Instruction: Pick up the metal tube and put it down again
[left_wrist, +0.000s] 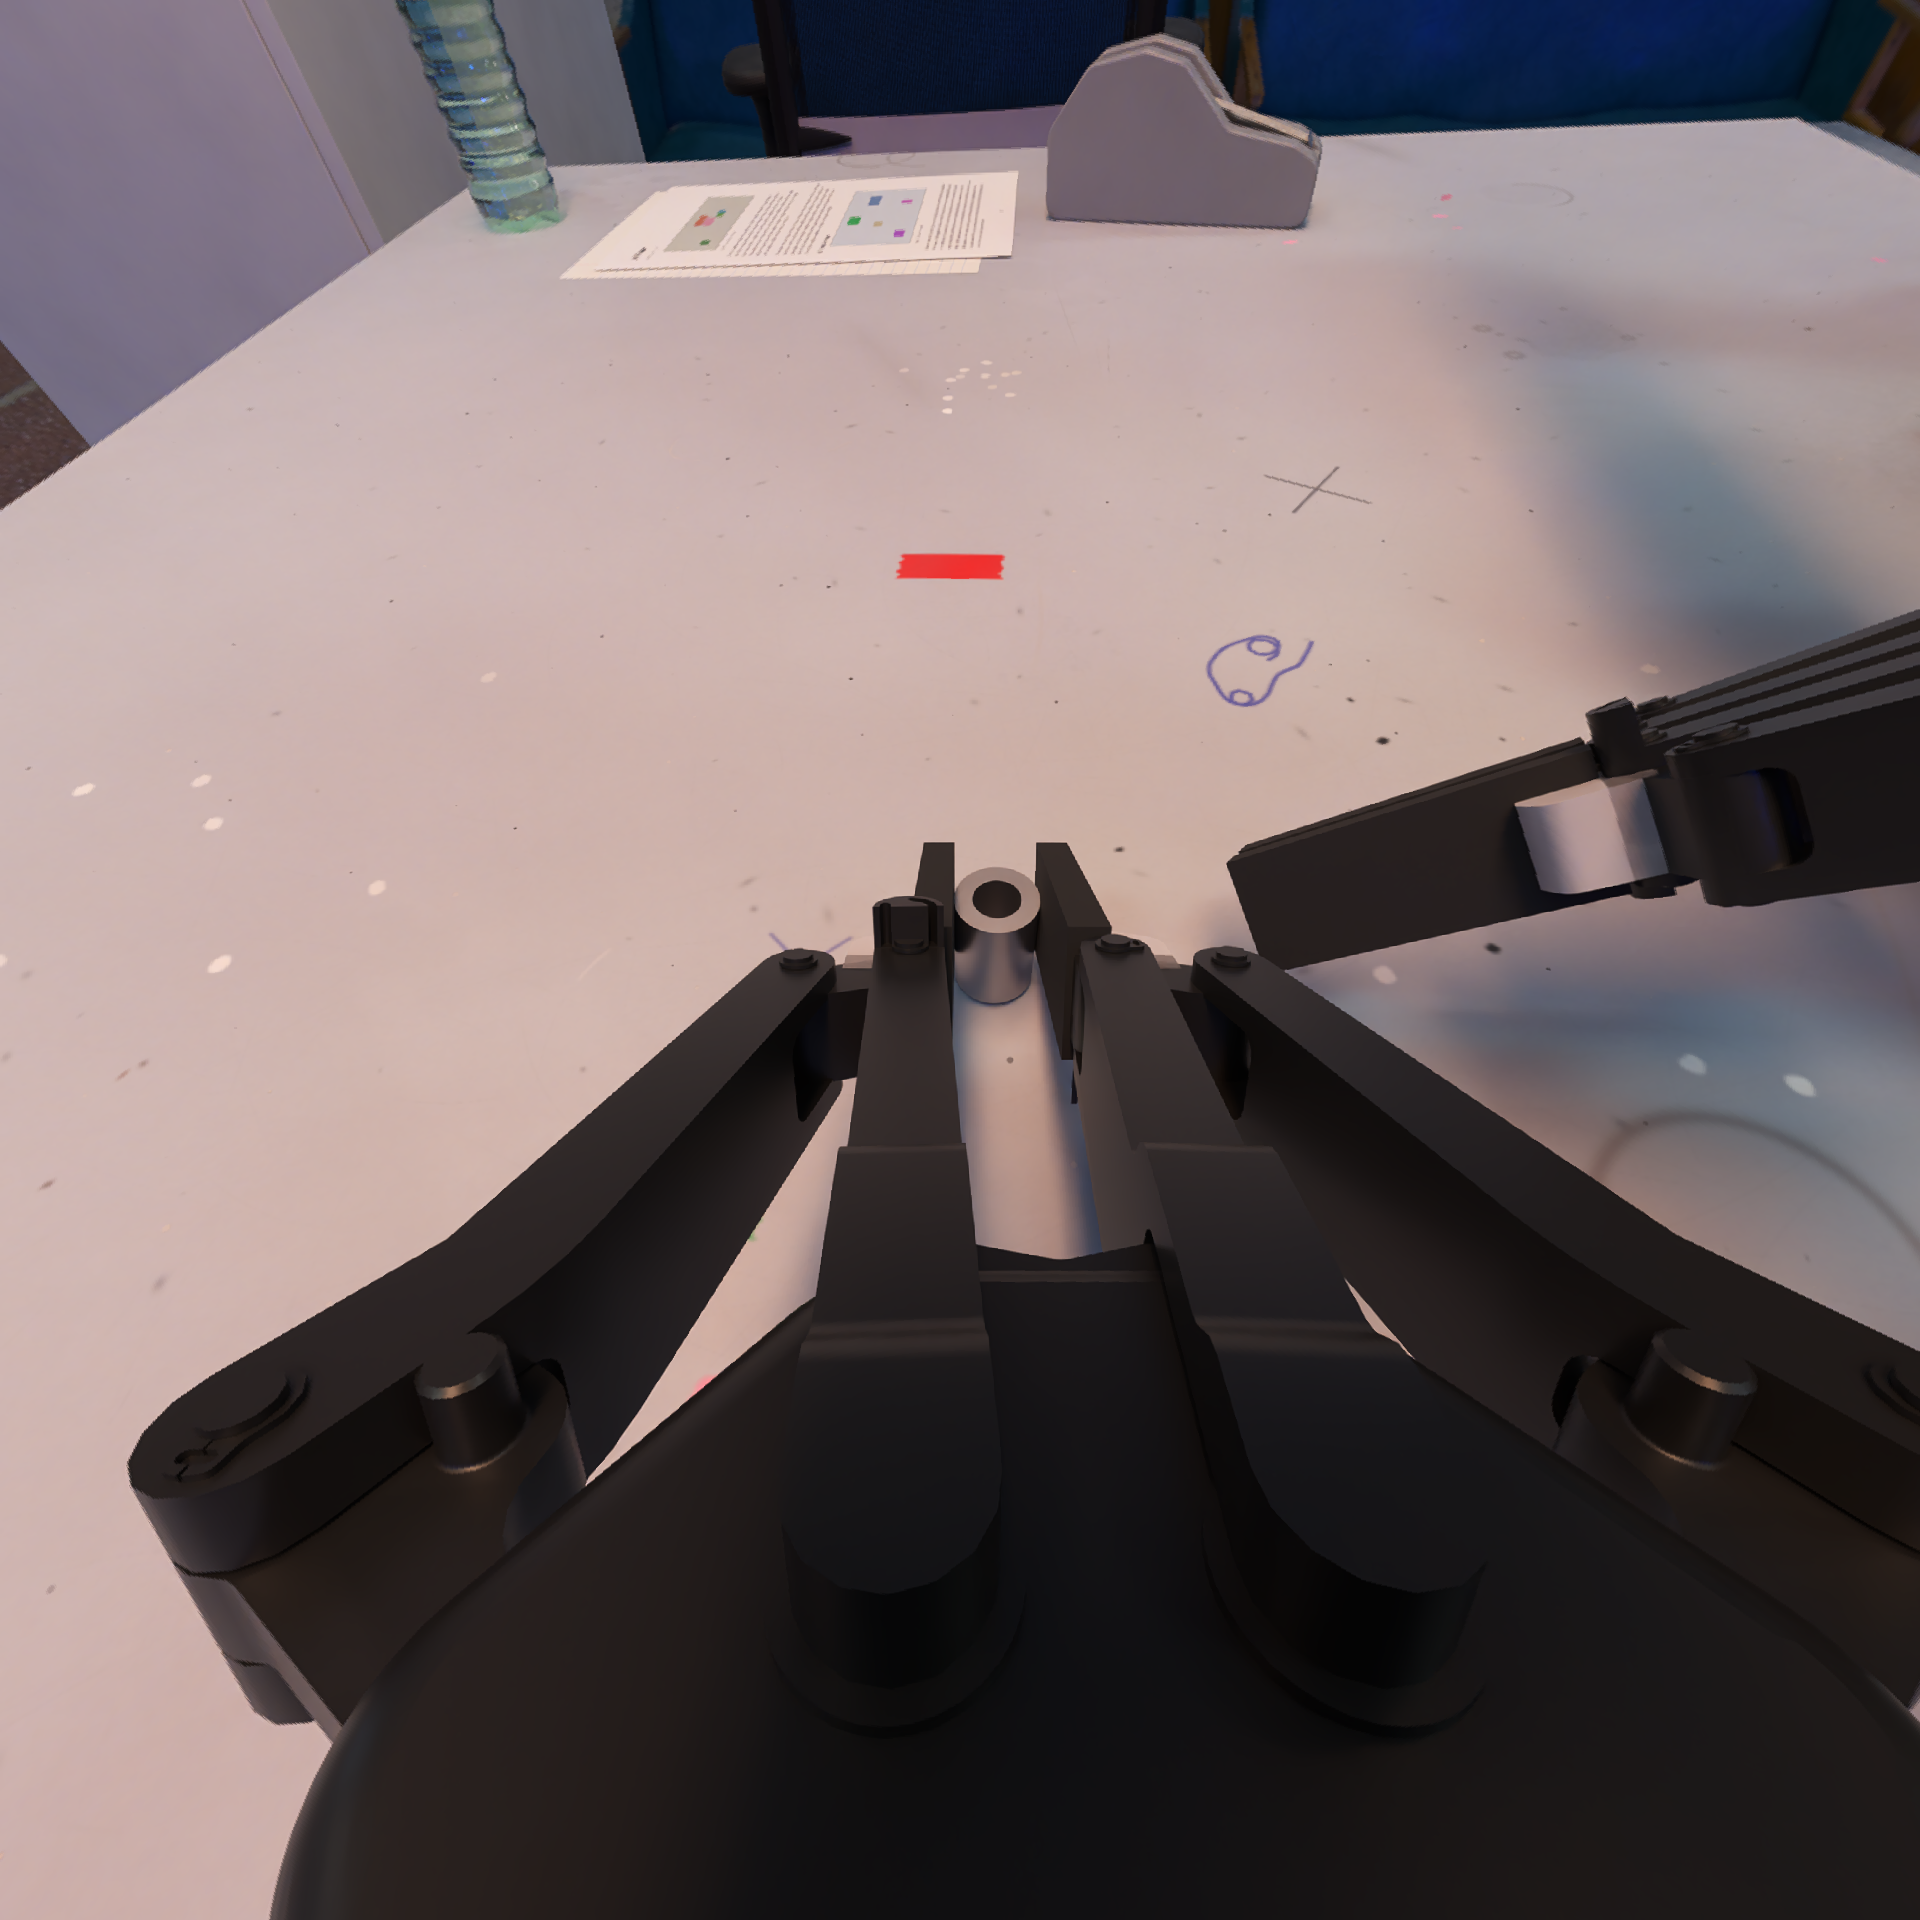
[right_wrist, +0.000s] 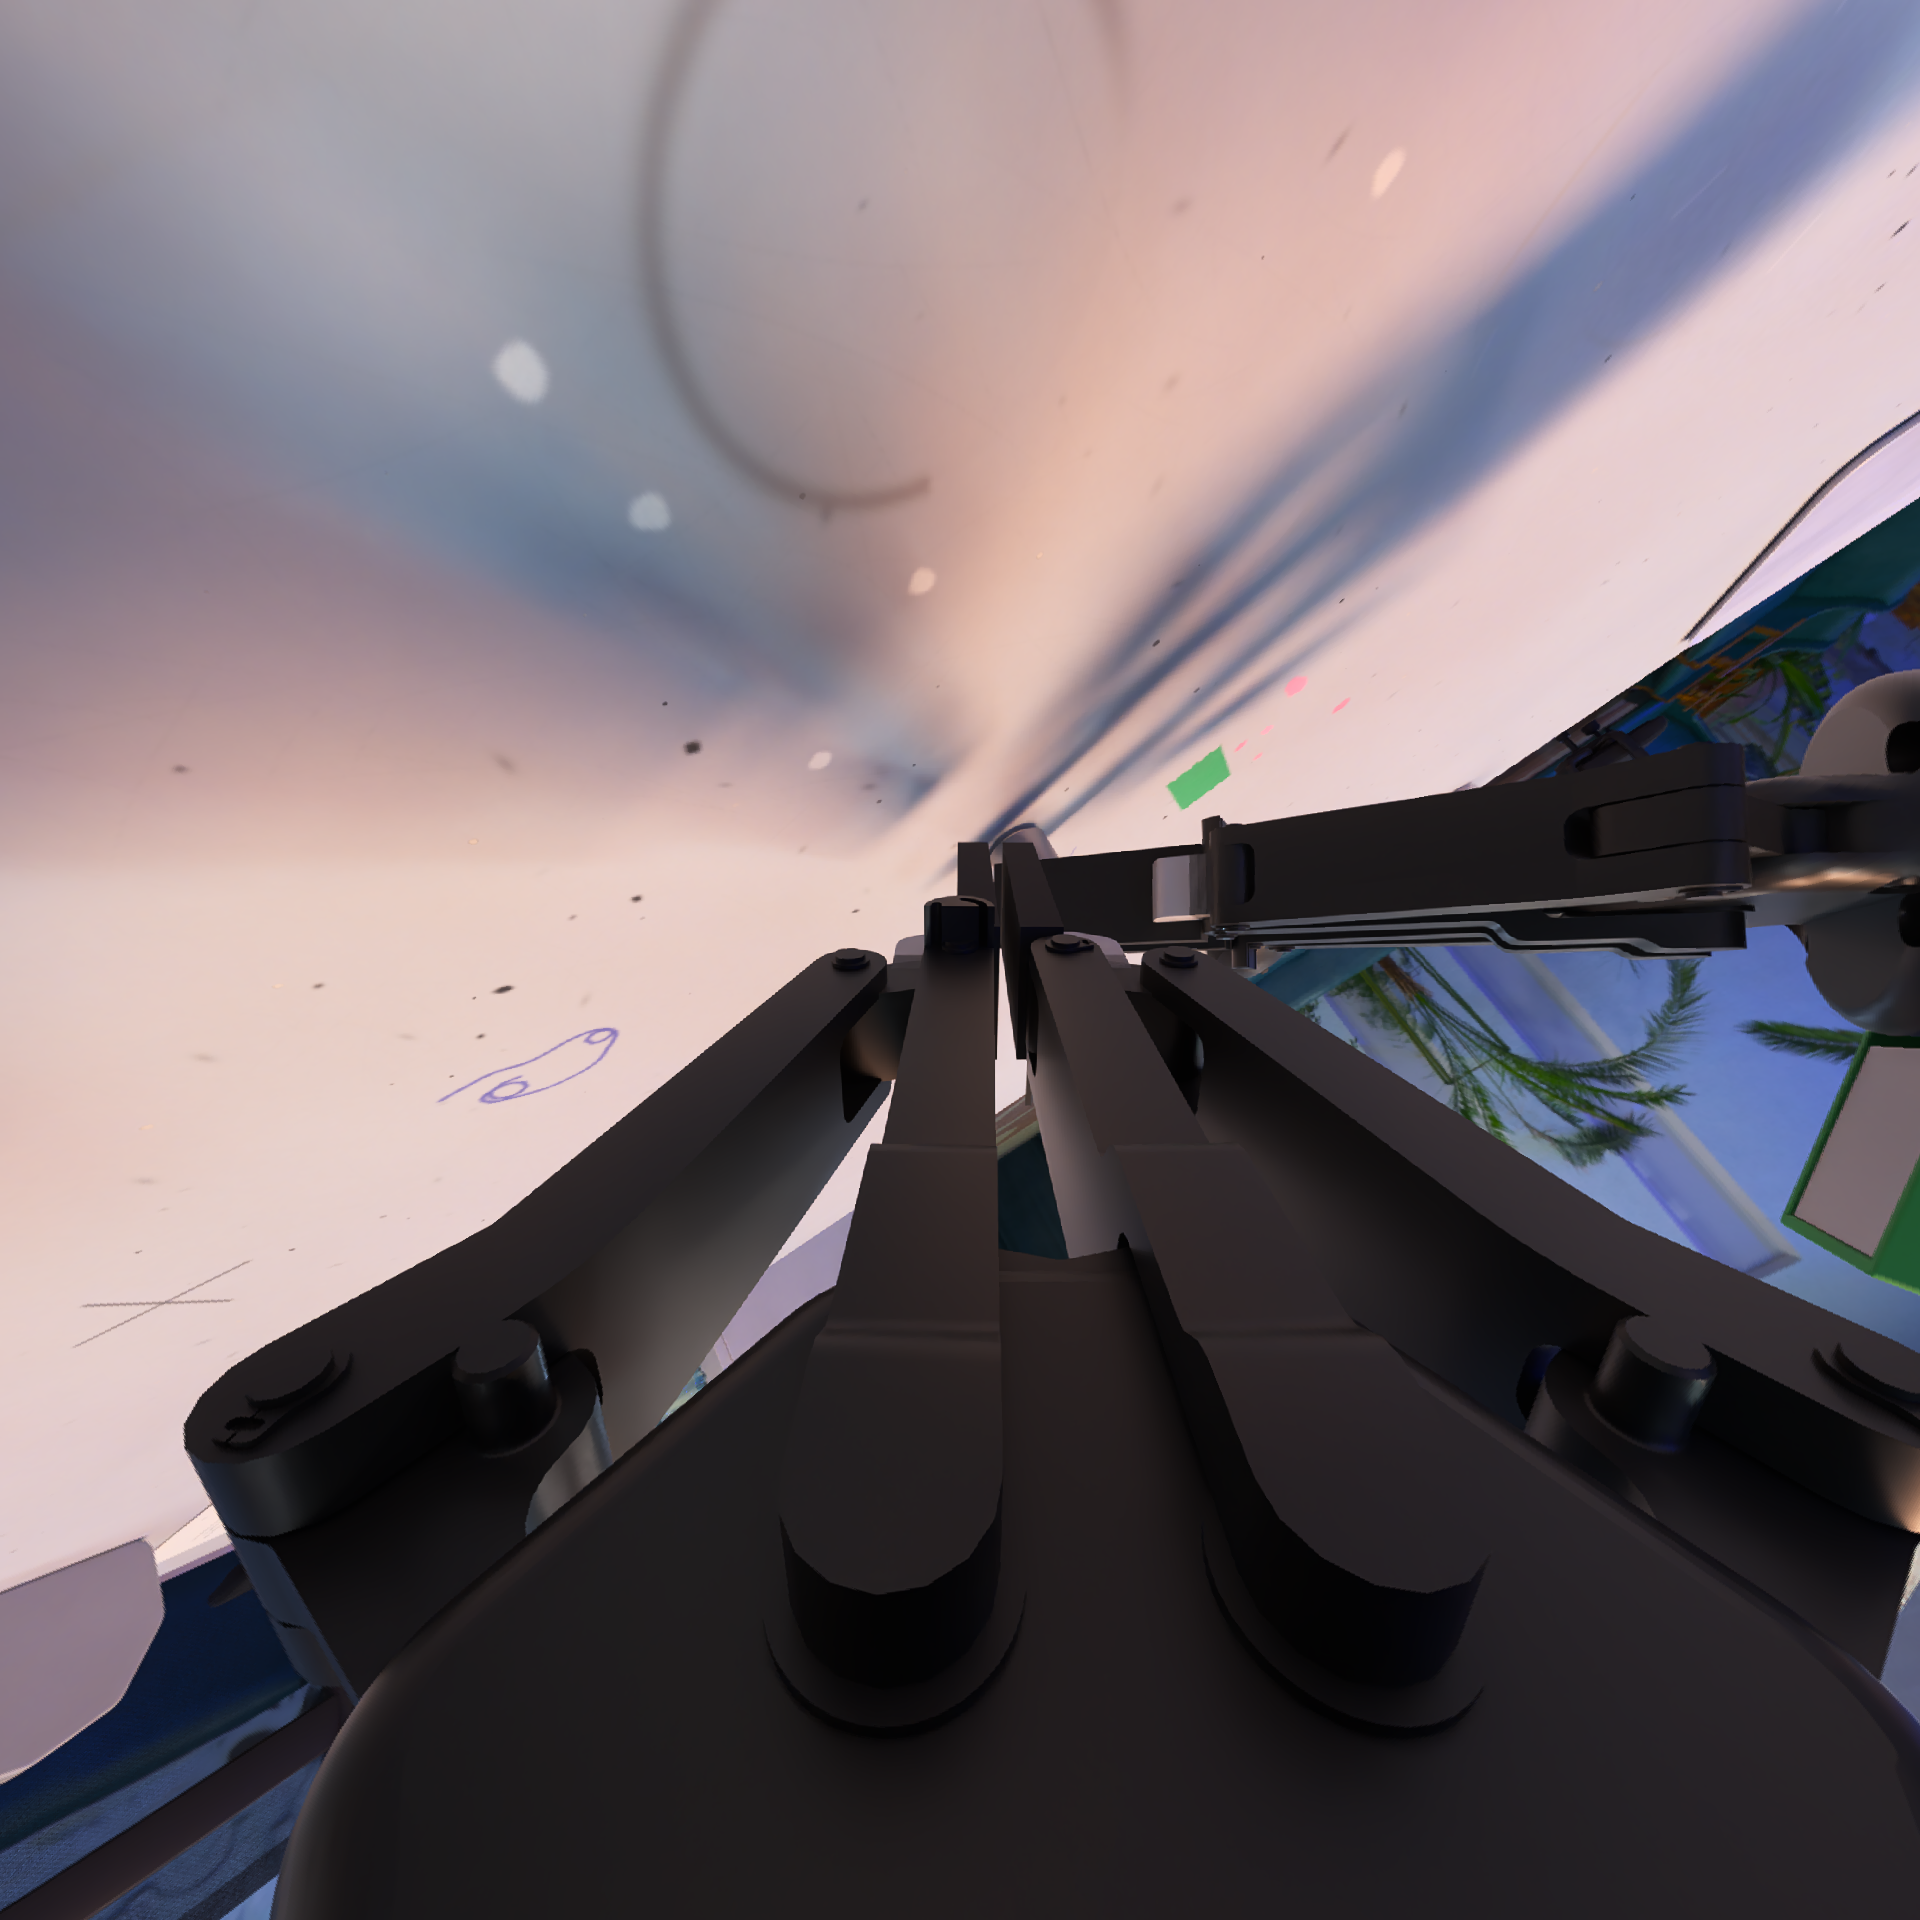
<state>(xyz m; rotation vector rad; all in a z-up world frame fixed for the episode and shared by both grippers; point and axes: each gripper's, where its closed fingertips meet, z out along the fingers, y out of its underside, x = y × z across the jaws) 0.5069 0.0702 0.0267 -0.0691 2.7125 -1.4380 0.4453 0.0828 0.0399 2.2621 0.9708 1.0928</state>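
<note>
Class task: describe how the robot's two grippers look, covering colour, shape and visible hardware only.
The left gripper and right gripper are both matt black two-finger linkages: curved outer bars, straight inner bars, round pivot pins, flat fingertip pads, and a domed black base. No cables or markings show.

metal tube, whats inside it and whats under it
The metal tube stands upright between the left gripper fingers. Its open top shows a dark, hollow bore. Its lower end is visible, but whether it touches the table cannot be told.
</note>
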